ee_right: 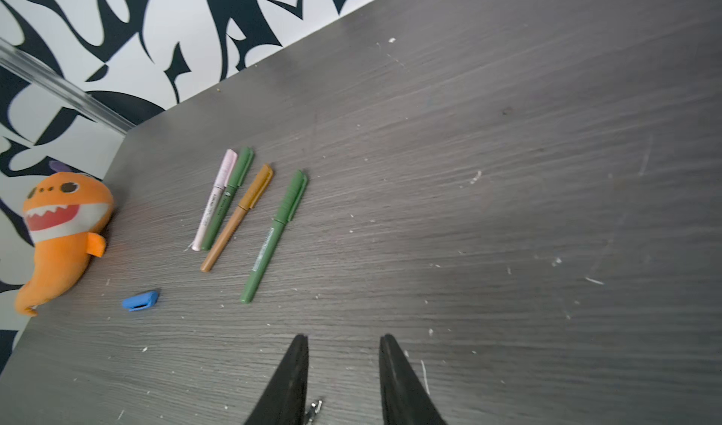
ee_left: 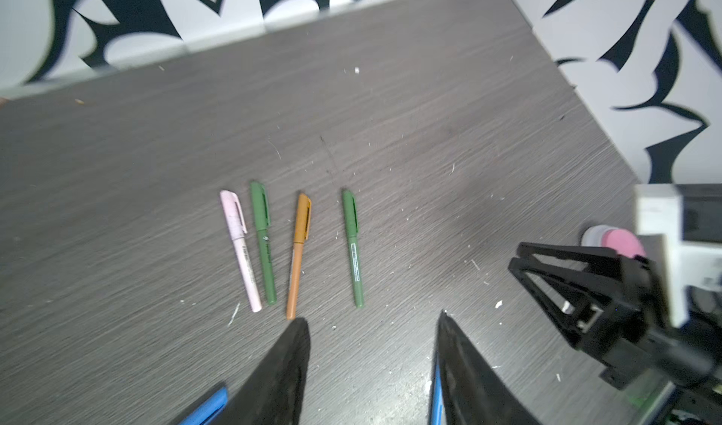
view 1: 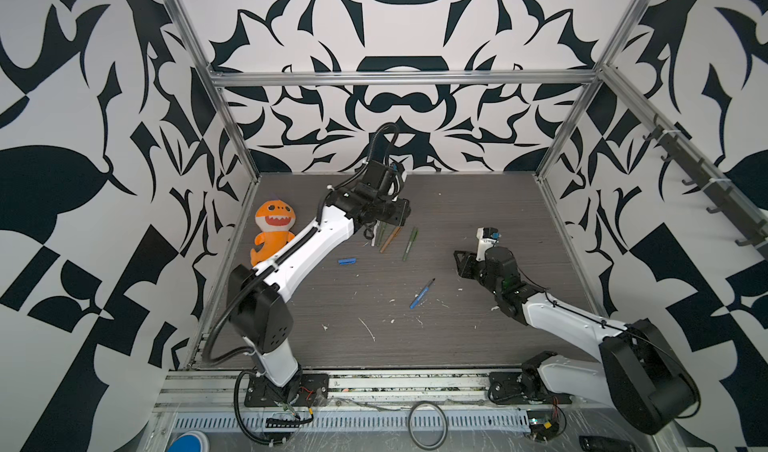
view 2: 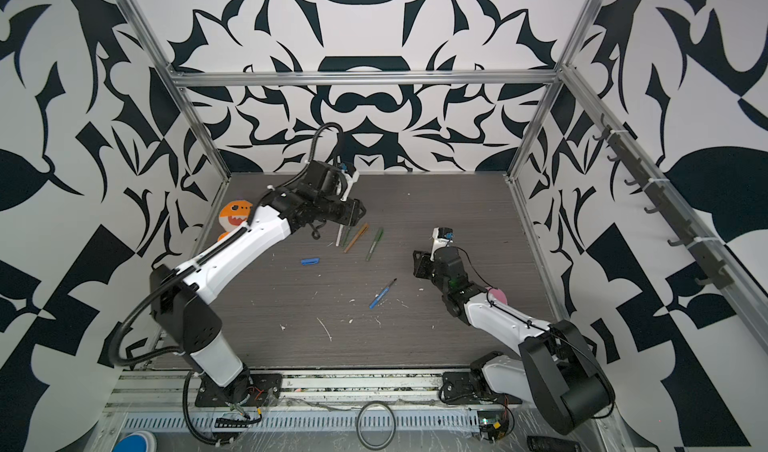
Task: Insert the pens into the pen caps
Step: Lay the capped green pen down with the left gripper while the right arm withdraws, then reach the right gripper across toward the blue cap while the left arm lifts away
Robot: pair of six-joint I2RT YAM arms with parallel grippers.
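Four capped pens lie side by side at the back of the table: pink-white, green, orange, green. An uncapped blue pen with a dark tip lies alone at mid-table. The blue pen cap lies apart from it, to the left. My left gripper hangs over the row of pens, open and empty. My right gripper is right of the blue pen, jaws apart with only bare table between them.
An orange shark plush lies at the table's left edge. A pink round object sits behind the right arm. White scuffs and crumbs dot the grey wood. Metal frame posts stand at the corners.
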